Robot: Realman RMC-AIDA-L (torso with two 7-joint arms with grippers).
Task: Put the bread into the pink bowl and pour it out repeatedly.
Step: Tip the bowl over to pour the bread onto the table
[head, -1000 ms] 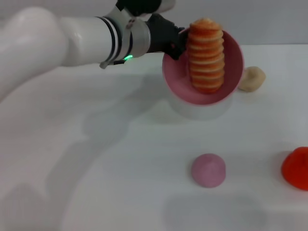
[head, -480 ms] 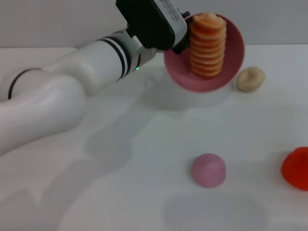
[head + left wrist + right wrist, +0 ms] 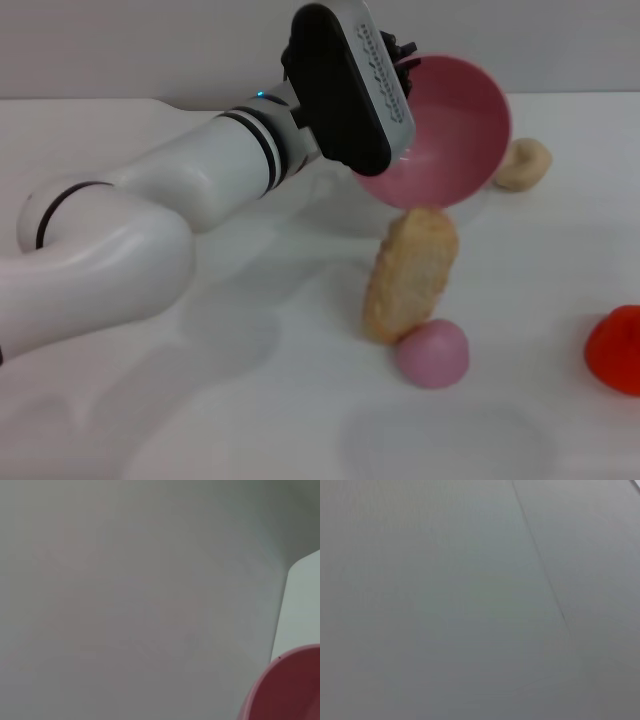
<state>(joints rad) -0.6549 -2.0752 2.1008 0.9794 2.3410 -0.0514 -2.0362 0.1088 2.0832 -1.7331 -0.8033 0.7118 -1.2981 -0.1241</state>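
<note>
Holding the tipped bowl (image 3: 450, 130) at its rim, our left gripper (image 3: 400, 62) is clamped; the bread (image 3: 410, 272) stands below, touching the bun (image 3: 432, 352).

Bright, even overhead light washes the white bench (image 3: 250, 420) (soft, faint shadows only). The pink bowl (image 3: 450, 140) shows mild gloss. The right wrist view is featureless grey blur.
</note>
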